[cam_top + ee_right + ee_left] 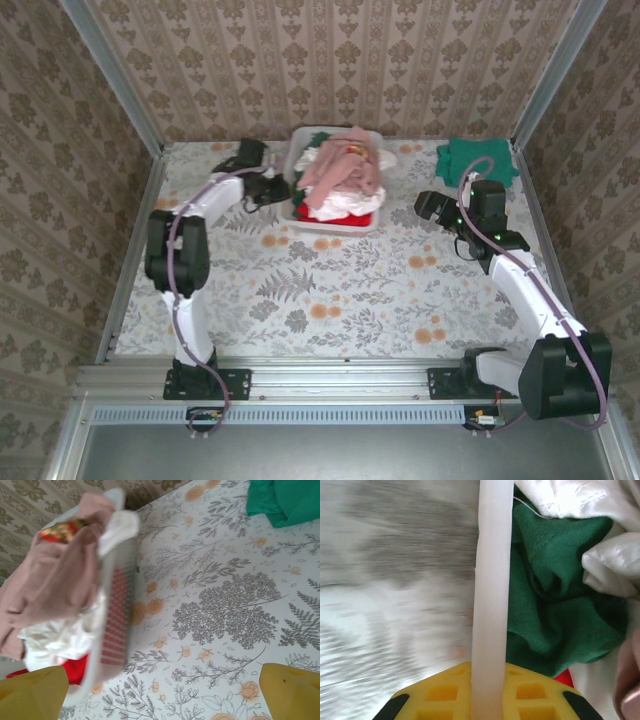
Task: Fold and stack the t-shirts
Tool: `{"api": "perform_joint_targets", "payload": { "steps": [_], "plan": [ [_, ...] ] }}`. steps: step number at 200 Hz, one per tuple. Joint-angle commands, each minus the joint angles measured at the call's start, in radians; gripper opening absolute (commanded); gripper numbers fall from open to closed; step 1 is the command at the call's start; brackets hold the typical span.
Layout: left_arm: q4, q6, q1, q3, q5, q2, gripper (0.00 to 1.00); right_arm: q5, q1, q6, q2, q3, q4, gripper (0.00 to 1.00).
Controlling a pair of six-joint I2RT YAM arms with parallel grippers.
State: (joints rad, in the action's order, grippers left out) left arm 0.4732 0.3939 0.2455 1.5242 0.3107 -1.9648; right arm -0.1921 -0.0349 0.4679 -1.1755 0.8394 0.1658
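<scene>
Right tool [162, 700]: fingers spread wide, empty, over the flowered bench [330, 290]. Left tool [270, 188]: at the nine-o'clock rim of the basket [335, 229]; open or closed cannot be told. The basket, at the bench's twelve o'clock, holds a pink t-shirt [340, 170] over white [345, 205], red [300, 212] and dark green [318, 138] ones. Teal t-shirt [478, 160]: at two o'clock, on the bench, well apart.

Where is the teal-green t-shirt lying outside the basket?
In the top view, the teal-green t-shirt lies at the table's far right corner, right of the basket.
</scene>
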Motion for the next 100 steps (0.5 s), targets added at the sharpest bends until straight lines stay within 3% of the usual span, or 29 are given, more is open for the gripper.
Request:
{"api": "perform_joint_targets", "payload": {
  "steps": [1, 43, 100],
  "plan": [
    [0.079, -0.107, -0.171, -0.052, -0.063, 0.072, 0.04, -0.015, -0.029, -0.004, 0.020, -0.017, 0.010, 1.00],
    [0.259, -0.336, -0.395, 0.119, 0.059, -0.019, 0.03, 0.015, -0.084, 0.009, -0.014, 0.006, -0.006, 1.00],
    [0.338, -0.434, -0.573, 0.282, 0.076, -0.146, 0.03, 0.049, -0.120, -0.001, -0.053, 0.047, 0.013, 1.00]
  ]
}}
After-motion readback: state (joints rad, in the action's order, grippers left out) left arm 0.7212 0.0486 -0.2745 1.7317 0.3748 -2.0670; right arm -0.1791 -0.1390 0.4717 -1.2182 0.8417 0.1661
